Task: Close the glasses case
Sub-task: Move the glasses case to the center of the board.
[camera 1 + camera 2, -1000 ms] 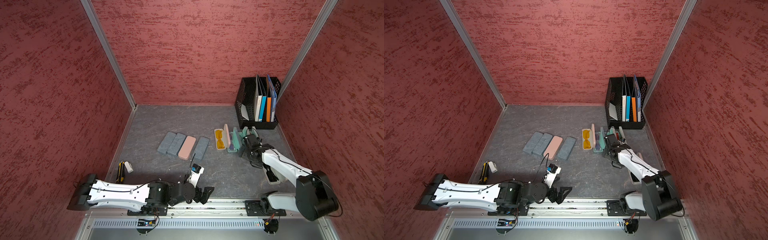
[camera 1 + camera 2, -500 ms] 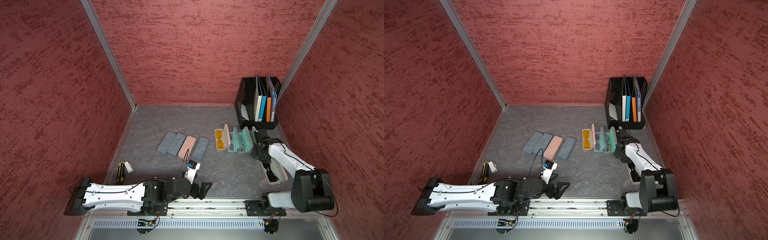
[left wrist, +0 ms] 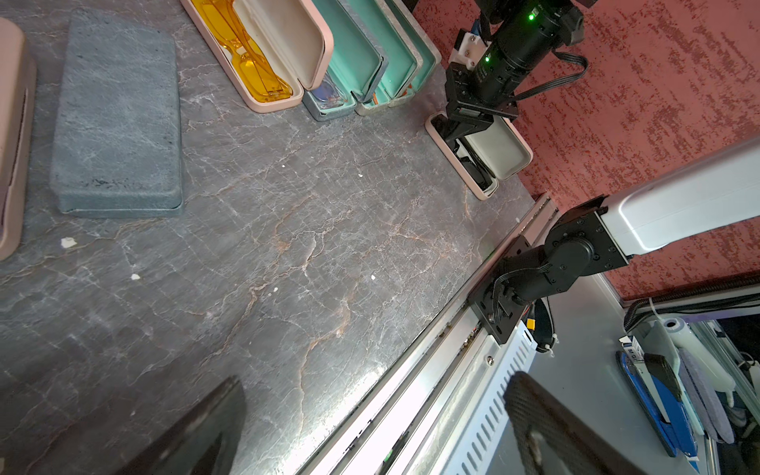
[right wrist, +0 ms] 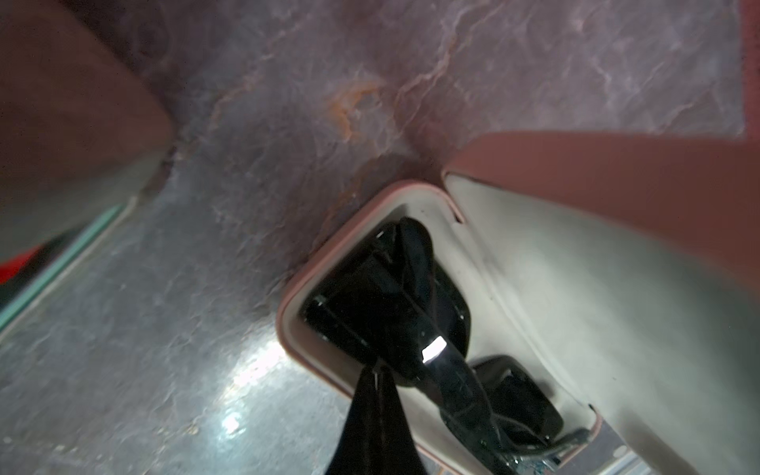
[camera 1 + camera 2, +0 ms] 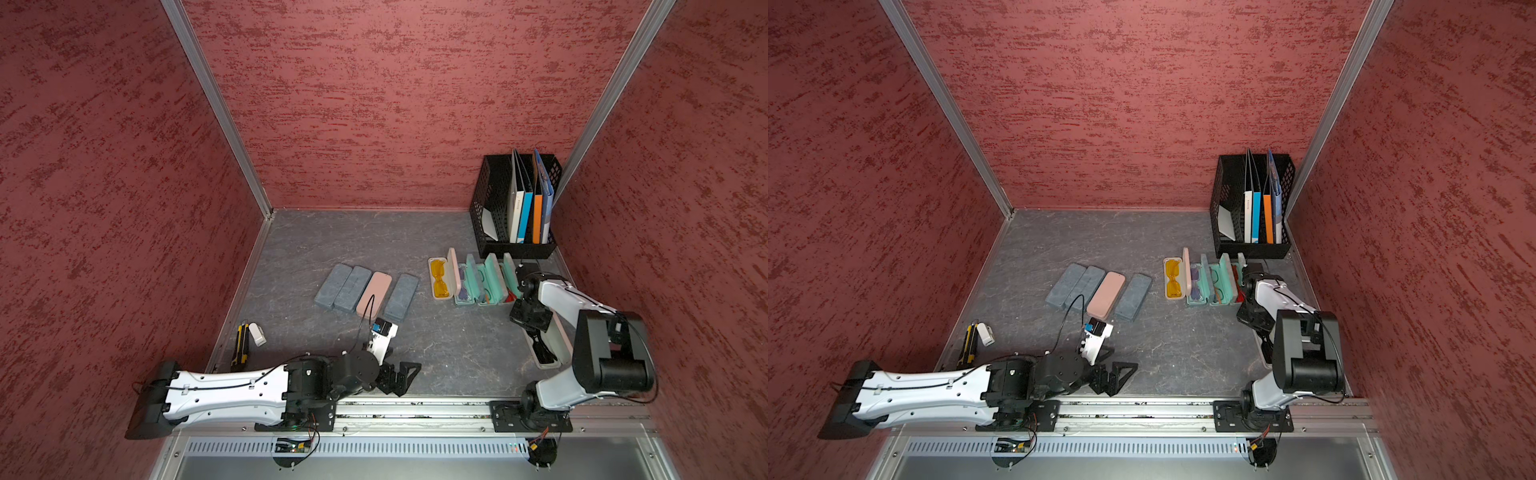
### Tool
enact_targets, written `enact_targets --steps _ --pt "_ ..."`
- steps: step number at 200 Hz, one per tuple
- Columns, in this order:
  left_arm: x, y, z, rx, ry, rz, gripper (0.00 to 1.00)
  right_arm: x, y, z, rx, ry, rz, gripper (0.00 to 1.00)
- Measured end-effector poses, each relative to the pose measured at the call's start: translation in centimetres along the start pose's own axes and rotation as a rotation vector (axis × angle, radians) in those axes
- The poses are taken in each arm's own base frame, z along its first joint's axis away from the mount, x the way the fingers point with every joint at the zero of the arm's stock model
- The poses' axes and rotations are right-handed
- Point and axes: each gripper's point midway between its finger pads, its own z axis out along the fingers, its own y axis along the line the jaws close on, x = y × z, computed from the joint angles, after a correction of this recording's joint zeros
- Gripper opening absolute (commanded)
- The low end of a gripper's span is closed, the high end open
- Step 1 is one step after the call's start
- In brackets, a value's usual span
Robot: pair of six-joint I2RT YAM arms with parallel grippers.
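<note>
You have bare tabletop (image 5: pixel 449 345) in the frame's lower centre, between the four closed cases (image 5: pixel 374 291) and the open pink case (image 5: pixel 555 347) at lower right. Further up, the row of open cases (image 5: pixel 469 278) and the file rack (image 5: pixel 490 199) block the right side.

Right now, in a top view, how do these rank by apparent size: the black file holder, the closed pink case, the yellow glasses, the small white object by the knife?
1. black file holder
2. closed pink case
3. yellow glasses
4. small white object
</note>
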Motion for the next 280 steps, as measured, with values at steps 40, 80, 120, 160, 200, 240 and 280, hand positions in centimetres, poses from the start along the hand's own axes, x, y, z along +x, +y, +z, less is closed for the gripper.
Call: enact_targets --steps 40,80,120,160,200,240,280 --pt "0.5 0.2 0.1 0.002 0.015 0.002 1.0 -1.9 0.0 -0.7 0.007 -0.047 0.022 0.0" --pt "0.4 0.1 0.1 0.003 0.016 0.001 1.0 -2.2 0.0 -0.3 0.021 -0.033 0.021 0.0" --pt "0.5 0.4 -0.3 0.015 0.005 -0.007 1.0 -2.2 1.0 0.6 0.005 0.003 0.01 0.0" --pt "0.2 0.3 -0.9 0.03 -0.01 -0.014 1.0 -1.7 1.2 0.8 -0.006 0.017 -0.001 0.0" --pt "0.2 0.4 -1.0 0.029 -0.009 -0.013 1.0 -0.4 2.1 0.5 -0.058 0.0 -0.005 0.0" --pt "0.3 0.5 -1.0 0.025 -0.006 -0.012 1.0 1.1 3.8 0.0 -0.096 -0.024 -0.02 0.0" --pt "0.3 0.6 -1.1 0.024 -0.005 -0.011 1.0 3.8 7.0 -1.1 -0.185 -0.058 -0.039 0.0"
